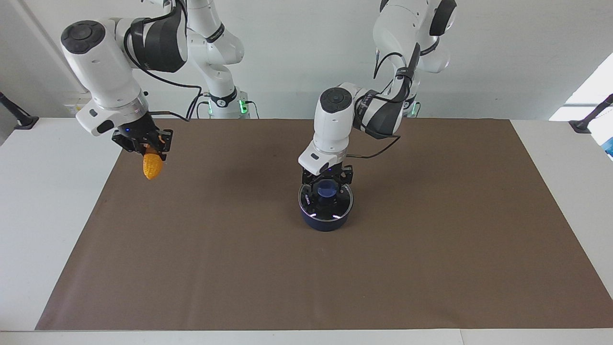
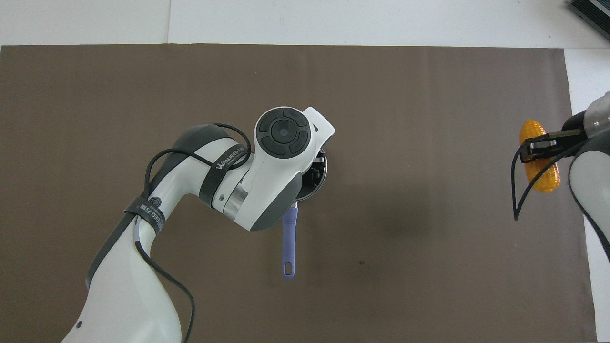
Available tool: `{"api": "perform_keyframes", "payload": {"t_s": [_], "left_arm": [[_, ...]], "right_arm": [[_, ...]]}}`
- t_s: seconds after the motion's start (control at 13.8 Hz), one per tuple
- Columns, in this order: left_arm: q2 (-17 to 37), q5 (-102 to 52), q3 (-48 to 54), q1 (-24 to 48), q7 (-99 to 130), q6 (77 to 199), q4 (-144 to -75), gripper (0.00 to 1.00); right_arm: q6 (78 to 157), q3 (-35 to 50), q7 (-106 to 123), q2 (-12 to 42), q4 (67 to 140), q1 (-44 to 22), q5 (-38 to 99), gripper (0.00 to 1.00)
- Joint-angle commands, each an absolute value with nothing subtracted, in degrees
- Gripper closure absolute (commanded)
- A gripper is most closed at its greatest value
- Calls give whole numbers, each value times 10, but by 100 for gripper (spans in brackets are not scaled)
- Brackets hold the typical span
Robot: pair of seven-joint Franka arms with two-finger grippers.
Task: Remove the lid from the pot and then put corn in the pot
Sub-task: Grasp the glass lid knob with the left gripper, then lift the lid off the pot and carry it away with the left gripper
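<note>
A: Starting at nine o'clock in the facing view, we are seeing the right tool (image 1: 146, 145) hanging over the edge of the brown mat (image 1: 431, 268) toward the right arm's end of the surface (image 1: 43, 201), its fingers clamping the top of the corn (image 1: 153, 166), which is dangling from them in the air.

B: Agreed. At the centre we are looking at the pot (image 1: 326, 216) standing on the mat, with the lid (image 1: 335, 203) sitting on it.

A: We are reading the left tool (image 1: 326, 184) as down on the lid, fingers closing in on the blue knob (image 1: 327, 189) from both sides.

B: In the overhead view the pot's handle (image 2: 289, 243) is pointing toward six o'clock, toward the robots.
</note>
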State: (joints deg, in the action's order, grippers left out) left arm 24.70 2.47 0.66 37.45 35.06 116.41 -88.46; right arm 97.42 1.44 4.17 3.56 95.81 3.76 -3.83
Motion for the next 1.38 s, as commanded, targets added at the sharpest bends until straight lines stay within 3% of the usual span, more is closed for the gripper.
{"api": "perform_keyframes", "payload": {"t_s": [0.0,0.15,0.36,0.87,1.16,1.31], "left_arm": [[238,47,-4,387,362,1172,-896,70],[236,48,-4,387,362,1167,-897,86],[229,48,-3,387,374,1166,-896,97],[185,47,-3,373,364,1141,-899,100],[168,48,-7,332,320,1132,-937,100],[170,49,-7,295,282,1144,-941,100]], "right_arm": [[979,17,29,29,966,39,-33,100],[979,17,30,28,968,39,-33,100],[979,17,29,29,967,39,-34,100],[979,17,28,28,967,35,-33,100],[982,17,6,29,967,33,-33,100],[994,17,-21,32,966,1,-35,100]]}}
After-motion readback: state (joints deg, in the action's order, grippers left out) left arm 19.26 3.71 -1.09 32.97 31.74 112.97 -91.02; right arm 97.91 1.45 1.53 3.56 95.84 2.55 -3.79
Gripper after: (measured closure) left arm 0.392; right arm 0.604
